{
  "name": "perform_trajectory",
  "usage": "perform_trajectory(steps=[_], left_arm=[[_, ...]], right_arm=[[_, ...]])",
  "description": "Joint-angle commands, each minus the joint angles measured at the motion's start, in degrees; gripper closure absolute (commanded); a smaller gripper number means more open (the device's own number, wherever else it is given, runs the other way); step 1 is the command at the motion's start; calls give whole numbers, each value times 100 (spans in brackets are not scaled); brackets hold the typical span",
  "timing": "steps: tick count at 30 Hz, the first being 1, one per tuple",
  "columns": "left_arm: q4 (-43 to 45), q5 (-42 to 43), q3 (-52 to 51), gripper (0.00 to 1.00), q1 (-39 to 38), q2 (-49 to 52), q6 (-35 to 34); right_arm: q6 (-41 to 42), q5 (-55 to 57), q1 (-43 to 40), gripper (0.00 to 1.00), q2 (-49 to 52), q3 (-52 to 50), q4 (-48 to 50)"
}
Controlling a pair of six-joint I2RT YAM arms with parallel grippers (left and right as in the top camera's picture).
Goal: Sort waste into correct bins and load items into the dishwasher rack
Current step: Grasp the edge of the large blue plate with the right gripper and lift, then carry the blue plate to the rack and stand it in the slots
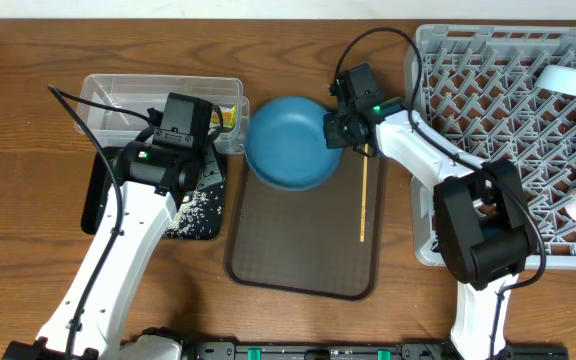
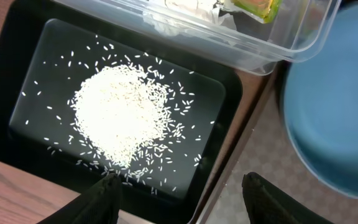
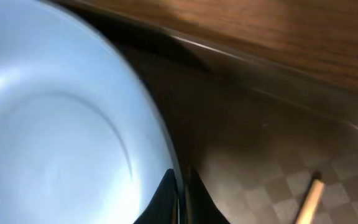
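Gripping plate rim, right pincer closed; overhead hides contact.

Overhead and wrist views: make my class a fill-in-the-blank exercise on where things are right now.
In the black tray lies a heap of ____. The clear tub holds a white tissue and a yellow-green ____. The right end effector pinches the rim of the blue ____. A thin wooden ____ lies on the brown tray.
Missing words: rice; wrapper; plate; chopstick.
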Motion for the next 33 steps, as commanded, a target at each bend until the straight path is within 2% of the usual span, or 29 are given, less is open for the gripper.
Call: perform_trajectory(steps=[1,7,13,20,23,26,33], left_arm=[[2,-111,39,35,28,-31,-31],[2,-111,39,35,28,-31,-31],[4,-111,39,35,28,-31,-31],[4,-109,39,35,28,-31,-31],[2,-109,39,35,28,-31,-33],[2,-109,39,35,28,-31,-33],[2,-107,39,35,28,-31,-33]], right_arm=[[160,667,-33,99,-149,24,4],[-101,1895,-345,99,-1130,63,46],[-1532,3460,-1012,99,-2262,63,573],[-3622,6288,-1727,99,-2312,61,1773],[-4439,6435,-2092,99,-2227,61,2212],[-4830,6406,-2369,99,-2120,61,2356],[-5165,6463,-2669,99,-1628,52,2376]])
